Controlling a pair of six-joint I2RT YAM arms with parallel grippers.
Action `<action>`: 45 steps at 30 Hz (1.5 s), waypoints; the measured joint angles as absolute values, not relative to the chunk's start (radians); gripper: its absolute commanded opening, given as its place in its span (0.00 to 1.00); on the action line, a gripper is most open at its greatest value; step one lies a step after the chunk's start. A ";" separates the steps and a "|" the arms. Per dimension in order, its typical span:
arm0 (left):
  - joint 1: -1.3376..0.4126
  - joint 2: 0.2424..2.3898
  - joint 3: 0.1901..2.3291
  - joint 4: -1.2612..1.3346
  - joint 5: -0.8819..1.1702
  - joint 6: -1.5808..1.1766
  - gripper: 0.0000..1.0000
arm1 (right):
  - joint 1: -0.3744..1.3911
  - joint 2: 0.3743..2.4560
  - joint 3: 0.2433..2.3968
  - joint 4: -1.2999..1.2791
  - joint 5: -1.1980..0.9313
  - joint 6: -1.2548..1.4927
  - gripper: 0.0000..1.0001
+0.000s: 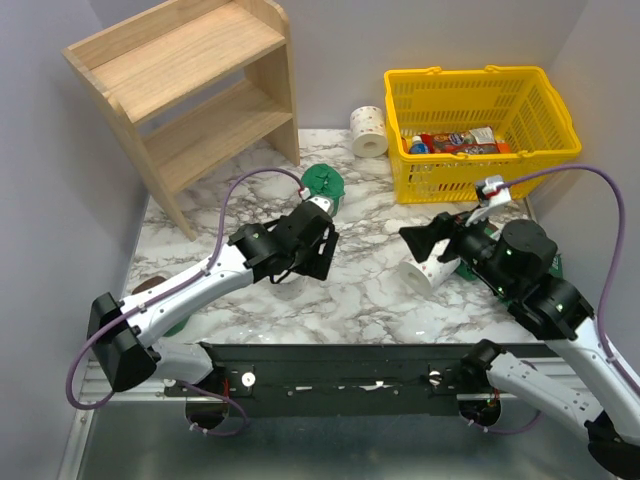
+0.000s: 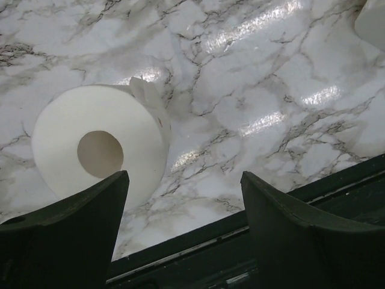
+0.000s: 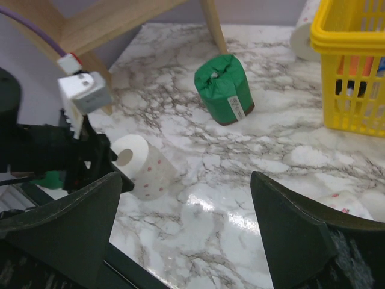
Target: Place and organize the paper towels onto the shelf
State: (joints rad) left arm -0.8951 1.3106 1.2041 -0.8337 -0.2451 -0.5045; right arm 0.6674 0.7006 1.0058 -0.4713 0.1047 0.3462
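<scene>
The left gripper (image 2: 183, 180) hung low over the marble tabletop (image 1: 370, 300) with its jaws spread wide and nothing between them. Just beyond one of its fingers (image 2: 72, 235) stood the nearest white roll (image 2: 99, 150) on its end, hollow core towards the wrist camera, a loose flap of paper sticking up at its top edge, its lower rim hidden behind that finger. The right gripper (image 3: 186, 180) was likewise spread and held nothing. It pointed across the table towards the left arm. A second white roll (image 1: 430, 270), marked with small pink-red spots, lay on the marble just beside and below it, partly covered by one finger in the wrist view. Farther out, a dark green roll (image 3: 224, 87) with a brown base stood slightly tilted on the tabletop, between the wooden shelf (image 1: 190, 60) and the yellow mesh basket (image 1: 470, 72). A third white spotted roll (image 1: 368, 130) lay just left of the basket, which held colourful snack packets (image 1: 460, 142). The shelf stood at an angle in the far left corner, well apart from both grippers.
</scene>
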 measured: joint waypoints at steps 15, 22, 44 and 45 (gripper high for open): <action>-0.925 1.425 1.185 -0.824 -0.389 -0.479 0.73 | 0.667 0.596 0.960 -0.384 0.044 0.275 0.95; -0.925 1.485 1.167 -0.829 -0.430 -0.491 0.73 | 0.667 0.587 0.958 -0.383 0.043 0.268 0.94; -0.925 1.555 1.769 -1.066 -0.656 -0.382 0.33 | 0.667 0.582 0.945 -0.383 0.043 0.261 0.94; -0.925 1.579 1.904 -1.093 -0.698 -0.346 0.33 | 0.667 0.582 0.945 -0.383 0.043 0.261 0.94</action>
